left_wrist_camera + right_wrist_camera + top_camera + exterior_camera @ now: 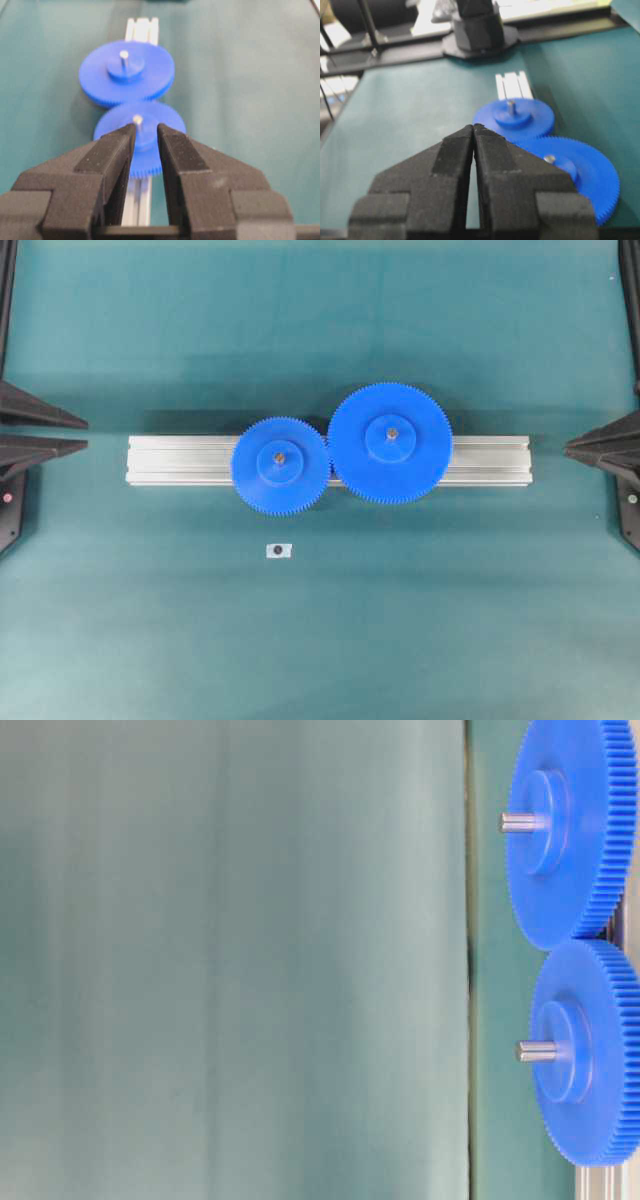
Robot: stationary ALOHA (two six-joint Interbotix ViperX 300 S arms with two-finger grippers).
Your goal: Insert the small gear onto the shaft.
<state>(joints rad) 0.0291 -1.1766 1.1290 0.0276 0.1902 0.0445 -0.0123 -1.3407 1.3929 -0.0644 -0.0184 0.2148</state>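
Two blue gears sit side by side on a silver aluminium rail [180, 460] lying across the teal table [320, 640], their teeth meshing where they meet. The small gear [280, 462] is on the left in the overhead view, already seated on the shaft [137, 120], whose grey tip pokes up through its raised hub. The large gear [390, 444] has its own pin through its centre. A small silver nut-like piece [278, 551] lies alone on the table in front of the rail. The left gripper [146, 131] hangs clear of the small gear, jaws slightly apart and empty. The right gripper [473, 131] is drawn back too, its fingertips touching with nothing between them.
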